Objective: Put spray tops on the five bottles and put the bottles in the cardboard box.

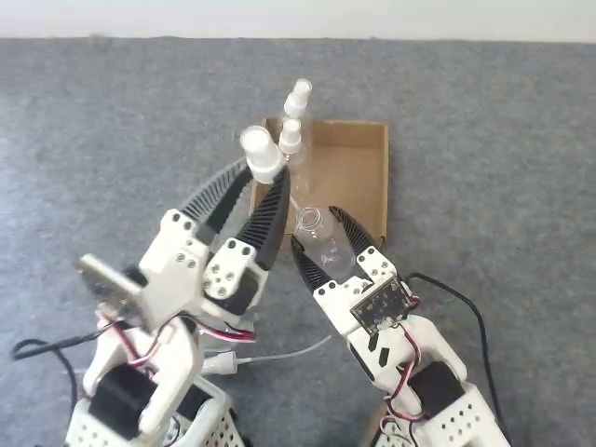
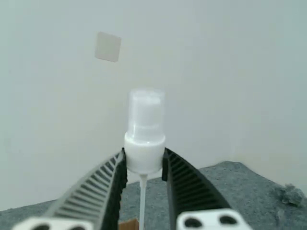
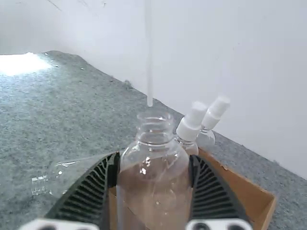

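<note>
Left tool (image 2: pixel 144 160): grips spray top (image 2: pixel 145 122)
Right tool (image 3: pixel 153 162): grips open bottle (image 3: pixel 152 184)
Risk: your tube (image 3: pixel 148 57) misses the neck (image 3: pixel 154 125), buckles

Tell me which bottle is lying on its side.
The topless bottle on the grey carpet, outside the cardboard box. The held bottle in the right tool is upright, and two capped bottles stand in the box.

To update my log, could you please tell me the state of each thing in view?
Left gripper: shut on spray top.
Right gripper: shut on held bottle.
Spray top: lifted, tube above held bottle's mouth.
Held bottle: upright, uncapped.
Capped bottles: upright, tops on.
Lying bottle: on its side, uncapped.
Cardboard box: open.
</note>
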